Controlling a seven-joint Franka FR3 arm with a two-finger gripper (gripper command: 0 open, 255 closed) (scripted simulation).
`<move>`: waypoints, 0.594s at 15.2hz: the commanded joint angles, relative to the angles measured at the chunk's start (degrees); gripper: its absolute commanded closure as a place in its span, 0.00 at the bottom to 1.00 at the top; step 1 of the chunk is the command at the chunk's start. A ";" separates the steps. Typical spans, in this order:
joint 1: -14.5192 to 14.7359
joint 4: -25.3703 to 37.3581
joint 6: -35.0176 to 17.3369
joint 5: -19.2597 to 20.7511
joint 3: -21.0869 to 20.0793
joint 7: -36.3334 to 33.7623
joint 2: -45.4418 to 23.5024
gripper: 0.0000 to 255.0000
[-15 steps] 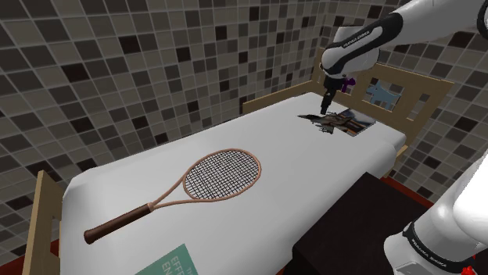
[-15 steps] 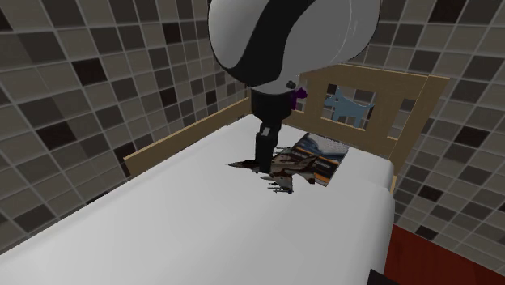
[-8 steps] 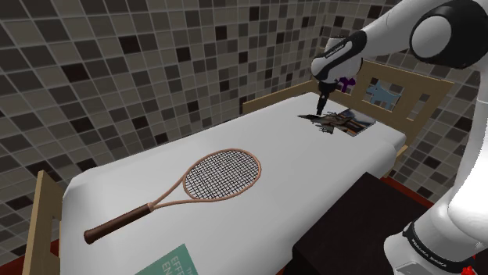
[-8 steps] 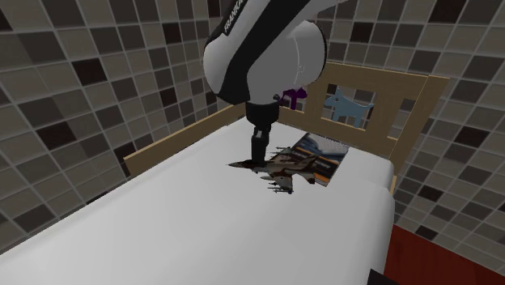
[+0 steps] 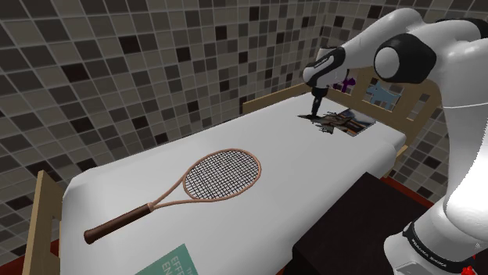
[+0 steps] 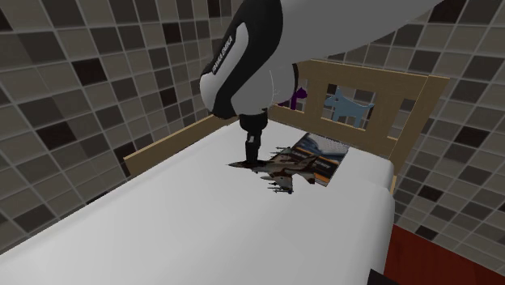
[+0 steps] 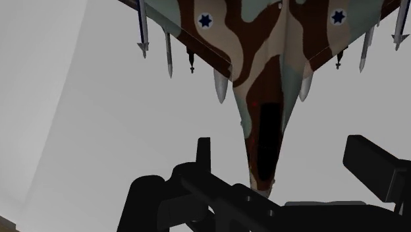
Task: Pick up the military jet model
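The military jet model (image 5: 332, 121) is brown, tan and grey-green camouflage with round blue-star markings and missiles under its wings. It lies on the white bed (image 5: 258, 133) near the headboard, partly on a magazine. In the second exterior view my gripper (image 6: 251, 159) points straight down at the nose end of the jet (image 6: 285, 168). In the wrist view the jet (image 7: 263, 79) points its nose into the gap of my gripper (image 7: 281, 144). The black fingers (image 7: 366, 161) stand apart on either side of the nose without touching it. My gripper (image 5: 316, 110) is open.
A brown tennis racket (image 5: 191, 186) lies across the middle of the bed. A magazine (image 6: 325, 157) lies under the jet's tail. The wooden headboard (image 6: 405, 89) holds a blue dog figure (image 6: 348, 105) and a purple toy (image 6: 301, 92). A teal book (image 5: 168, 264) sits at the near edge.
The arm has swung and the gripper has slid from over the jet's body to its nose, toward the left in both exterior views. The jet has not moved.
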State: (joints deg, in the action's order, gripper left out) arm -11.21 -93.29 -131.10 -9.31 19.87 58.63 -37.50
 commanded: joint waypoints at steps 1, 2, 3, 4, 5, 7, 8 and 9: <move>-0.23 -0.18 -1.23 -0.32 -0.28 0.23 -1.04 0.00; -0.32 -0.21 -1.74 -0.46 -0.40 0.28 -1.52 0.00; -0.41 -0.24 -2.24 -0.61 -0.53 0.33 -2.01 0.00; -0.50 -0.24 -2.74 -0.75 -0.66 0.38 -2.50 0.00; -0.56 -0.24 -3.02 -0.83 -0.73 0.40 -2.79 0.00; -0.54 -0.50 -3.09 -0.81 -0.70 0.44 -2.59 1.00; -0.58 -0.54 -3.10 -0.81 -0.69 0.49 -2.57 1.00; -0.58 -0.55 -3.10 -0.81 -0.69 0.50 -2.56 1.00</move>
State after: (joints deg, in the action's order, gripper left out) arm -11.71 -93.69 -134.09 -10.13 19.16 59.13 -39.74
